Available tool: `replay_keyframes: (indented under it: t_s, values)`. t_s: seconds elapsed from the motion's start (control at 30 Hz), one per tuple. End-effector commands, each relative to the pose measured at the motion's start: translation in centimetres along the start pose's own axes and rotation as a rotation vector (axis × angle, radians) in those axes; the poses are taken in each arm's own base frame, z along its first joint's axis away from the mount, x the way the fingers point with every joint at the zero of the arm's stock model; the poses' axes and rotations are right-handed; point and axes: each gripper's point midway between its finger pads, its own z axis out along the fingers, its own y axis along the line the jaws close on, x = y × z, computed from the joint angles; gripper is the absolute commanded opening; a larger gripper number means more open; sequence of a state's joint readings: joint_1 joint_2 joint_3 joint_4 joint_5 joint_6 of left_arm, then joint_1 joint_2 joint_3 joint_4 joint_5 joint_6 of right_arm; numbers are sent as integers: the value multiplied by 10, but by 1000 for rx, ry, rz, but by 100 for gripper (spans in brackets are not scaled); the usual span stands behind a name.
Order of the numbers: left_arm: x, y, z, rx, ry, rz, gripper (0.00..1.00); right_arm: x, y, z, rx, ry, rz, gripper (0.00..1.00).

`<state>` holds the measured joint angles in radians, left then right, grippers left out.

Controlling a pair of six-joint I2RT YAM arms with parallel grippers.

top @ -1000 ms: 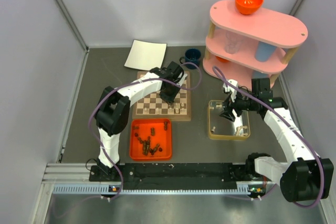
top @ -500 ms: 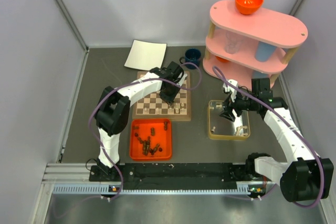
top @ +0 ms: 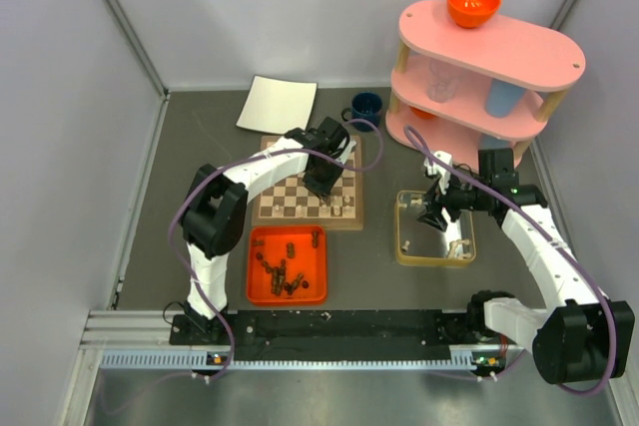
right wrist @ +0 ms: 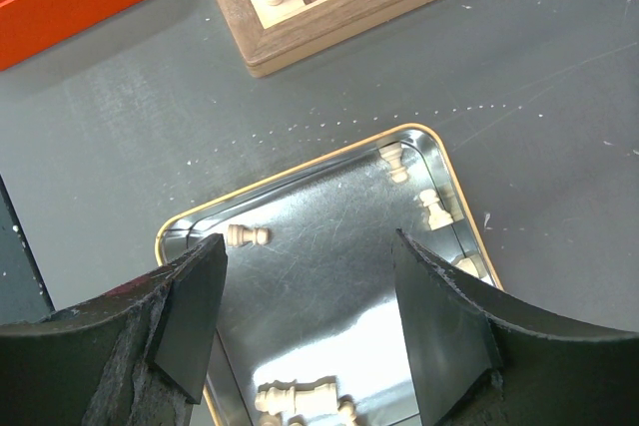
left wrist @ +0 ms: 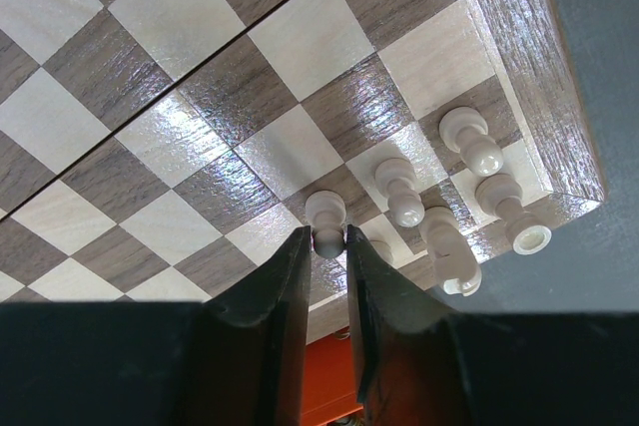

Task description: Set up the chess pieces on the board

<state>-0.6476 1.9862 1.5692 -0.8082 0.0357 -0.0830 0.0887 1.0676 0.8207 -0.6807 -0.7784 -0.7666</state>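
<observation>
Board sits mid-frame in the top view. Metal tin, lower half of the right wrist view, holds loose pale chess pieces. Right gripper hangs over it, fingers wide apart, empty. Left gripper is pinched on a pale pawn near the board's lower-right corner, beside five standing men. Judgement: seat the base flat and centred, part the fingers slightly, then lift straight up, clear of the neighbours.

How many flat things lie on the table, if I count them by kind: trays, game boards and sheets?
Trays: 2 (orange tray, metal tray)
Game boards: 1 (chessboard)
Sheets: 1 (white sheet)
Total: 4
</observation>
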Motion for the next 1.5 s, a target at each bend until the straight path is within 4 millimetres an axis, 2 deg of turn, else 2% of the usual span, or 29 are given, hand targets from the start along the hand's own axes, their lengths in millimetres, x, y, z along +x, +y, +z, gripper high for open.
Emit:
replay_keyframes:
  t_s: [0.0, 0.4, 0.7, 0.8, 0.97, 1.0, 1.07, 1.1, 1.17, 1.2, 1.23, 1.27, 1.3, 1.37, 1.4, 1.43, 1.47]
  values:
    - [-11, 3, -15, -5, -51, -7, 26, -10, -8, -4, 20, -23, -36, 67]
    - [-20, 1, -28, -5, -91, -17, 33, -10, -8, -4, 22, -22, -36, 67]
    - [-37, -1, -56, 4, -175, -17, 41, -10, -8, -4, 21, -22, -35, 67]
    - [-44, -1, -70, -3, -214, -23, 46, -10, -8, -4, 22, -23, -36, 66]
    - [-56, -2, -103, 6, -330, -42, 61, -10, -8, -4, 22, -22, -36, 67]
    - [-64, -2, -110, 11, -379, -46, 63, -11, -8, -5, 24, -25, -39, 67]
    - [-63, 0, -127, 14, -444, -46, 67, -13, -7, -5, 19, -32, -42, 67]
    - [-70, 1, -145, 17, -516, -50, 68, -13, -7, -5, 18, -33, -40, 67]
    - [-66, 11, -152, -17, -562, -80, 71, -14, -6, -5, 16, -38, -43, 67]
    - [-72, 11, -173, -11, -645, -79, 73, -15, -6, -5, 15, -39, -43, 67]
    - [-64, 15, -170, -21, -650, -85, 76, -15, -7, -5, 15, -40, -44, 67]
    - [-61, 20, -175, -39, -677, -95, 82, -15, -6, -5, 14, -40, -45, 67]
    - [-61, 20, -195, -34, -745, -95, 86, -15, -7, -5, 15, -39, -46, 67]
    - [-56, 25, -199, -40, -809, -97, 89, -16, -7, -5, 12, -43, -45, 67]
    - [-52, 25, -215, -37, -859, -94, 95, -15, -6, -4, 9, -42, -44, 67]
    - [-44, 26, -209, -41, -855, -91, 96, -17, -6, -4, 7, -45, -45, 67]
    - [-43, 27, -212, -41, -878, -89, 96, -15, -6, -4, 4, -43, -39, 67]
